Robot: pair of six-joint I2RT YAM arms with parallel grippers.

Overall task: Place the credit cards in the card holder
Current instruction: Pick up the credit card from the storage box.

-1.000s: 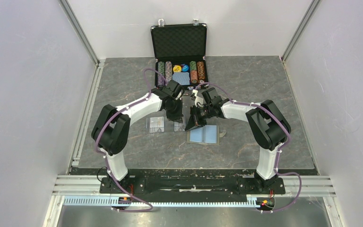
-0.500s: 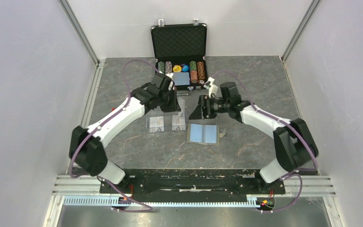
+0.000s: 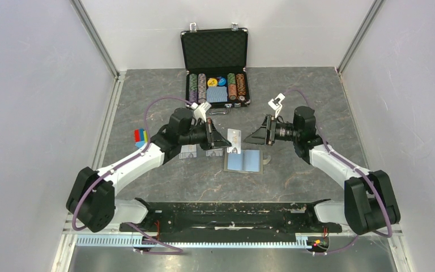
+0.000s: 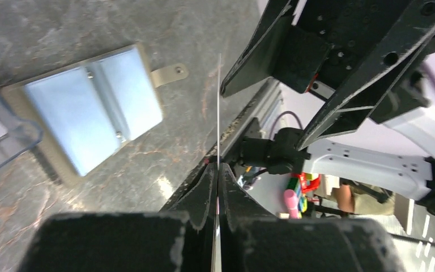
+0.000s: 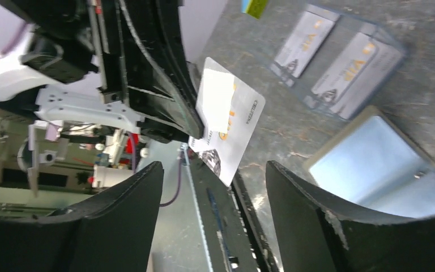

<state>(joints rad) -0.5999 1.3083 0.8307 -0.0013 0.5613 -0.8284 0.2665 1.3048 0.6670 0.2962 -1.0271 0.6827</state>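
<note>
The thin, glossy whitish credit card (image 3: 235, 140), gold-orange mark showing, is clamped face-up in the left gripper's (image 3: 227, 144) jaws at 11 o'clock of the card holder (image 3: 243, 161). The holder lies open, pale-blue lining up, on the veined grey tabletop (image 3: 300, 170). The right gripper's (image 3: 250, 139) jaws stand apart.

The top view is bright and evenly lit from above, with only soft shadows on the grey table (image 3: 317, 102). In the left wrist view the left gripper (image 4: 217, 170) is dark and blurred, and the card holder (image 4: 90, 107) shines pale. In the right wrist view white glare covers part of the credit card (image 5: 229, 122).
</note>
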